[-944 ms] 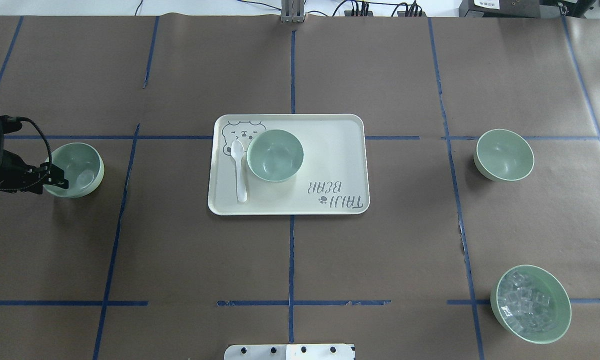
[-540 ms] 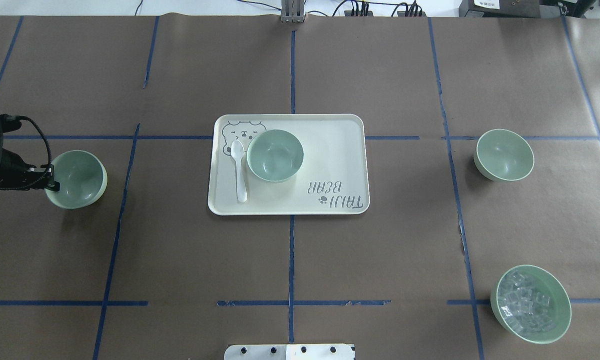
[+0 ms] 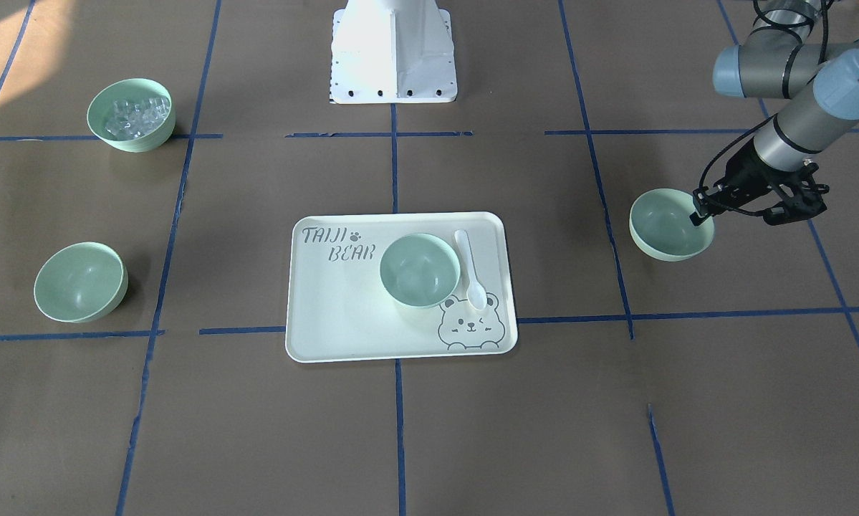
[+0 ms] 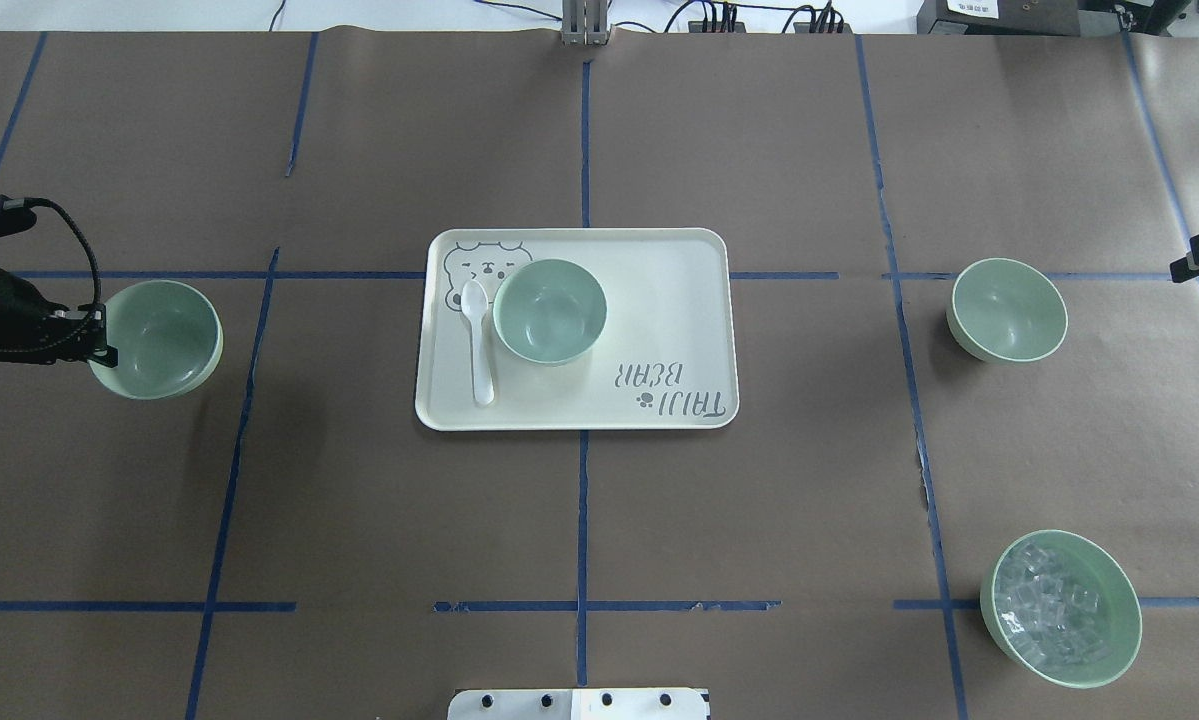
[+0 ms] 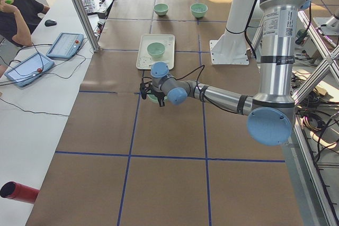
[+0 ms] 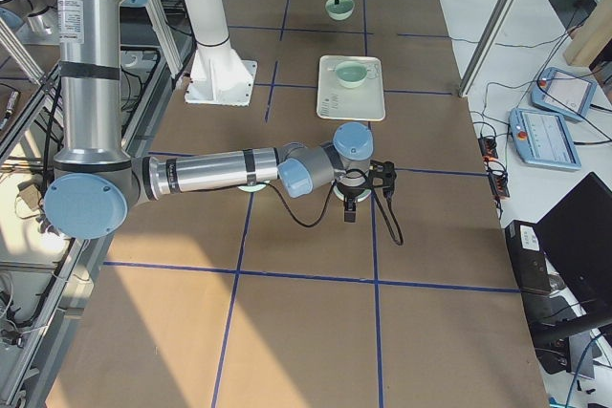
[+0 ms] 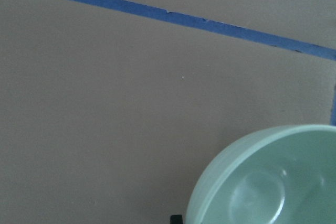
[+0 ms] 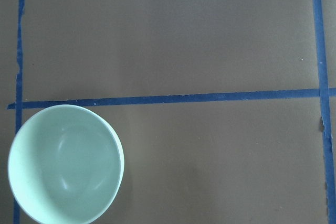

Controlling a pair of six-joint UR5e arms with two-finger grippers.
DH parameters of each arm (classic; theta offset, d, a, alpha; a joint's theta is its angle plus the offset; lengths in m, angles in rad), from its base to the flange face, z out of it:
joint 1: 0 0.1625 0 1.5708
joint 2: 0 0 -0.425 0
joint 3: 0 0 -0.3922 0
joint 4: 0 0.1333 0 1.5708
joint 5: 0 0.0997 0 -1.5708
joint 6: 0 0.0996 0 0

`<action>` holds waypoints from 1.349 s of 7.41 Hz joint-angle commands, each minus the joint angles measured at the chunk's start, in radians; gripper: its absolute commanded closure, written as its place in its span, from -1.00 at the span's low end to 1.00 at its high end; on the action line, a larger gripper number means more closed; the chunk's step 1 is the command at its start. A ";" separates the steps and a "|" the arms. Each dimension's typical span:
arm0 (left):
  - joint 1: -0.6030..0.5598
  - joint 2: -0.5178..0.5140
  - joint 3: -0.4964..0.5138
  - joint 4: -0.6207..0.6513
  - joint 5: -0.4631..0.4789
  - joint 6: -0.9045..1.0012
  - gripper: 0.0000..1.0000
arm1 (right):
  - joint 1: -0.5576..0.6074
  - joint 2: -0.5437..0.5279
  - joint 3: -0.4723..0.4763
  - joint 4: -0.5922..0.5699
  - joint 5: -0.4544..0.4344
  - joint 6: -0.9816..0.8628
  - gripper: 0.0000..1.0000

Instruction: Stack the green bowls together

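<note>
Overhead exterior: left gripper [image 4: 101, 340], clamped on green bowl [image 4: 166, 340] rim, has lifted it slightly.

Just one empty green bowl [image 8: 65, 163] sitting upright bottom-left on the brown paper [image 8: 210, 35], right under a horizontal blue tape line [image 8: 173, 98].

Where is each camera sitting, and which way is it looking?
Front: across the table, facing the robot's base and left arm; left tool holds the left bowl.
Overhead: behind the robot, looking down at the tray; left tool at the edge.
Left side: table's end; left arm nearest.
Right side: opposite end; right arm nearest.
Left wrist: down on the left bowl; hardly any tool.
Right wrist: down on the right bowl; no arm.
Front and overhead share tray and spoon.
</note>
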 commanded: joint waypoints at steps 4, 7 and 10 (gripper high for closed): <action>-0.054 -0.279 -0.138 0.478 -0.006 -0.007 1.00 | -0.196 0.003 -0.116 0.289 -0.128 0.246 -1.00; -0.048 -0.329 -0.136 0.477 -0.005 -0.154 1.00 | -0.245 0.071 -0.193 0.316 -0.135 0.317 -1.00; -0.038 -0.375 -0.129 0.475 -0.005 -0.234 1.00 | -0.256 0.106 -0.240 0.316 -0.132 0.329 -0.31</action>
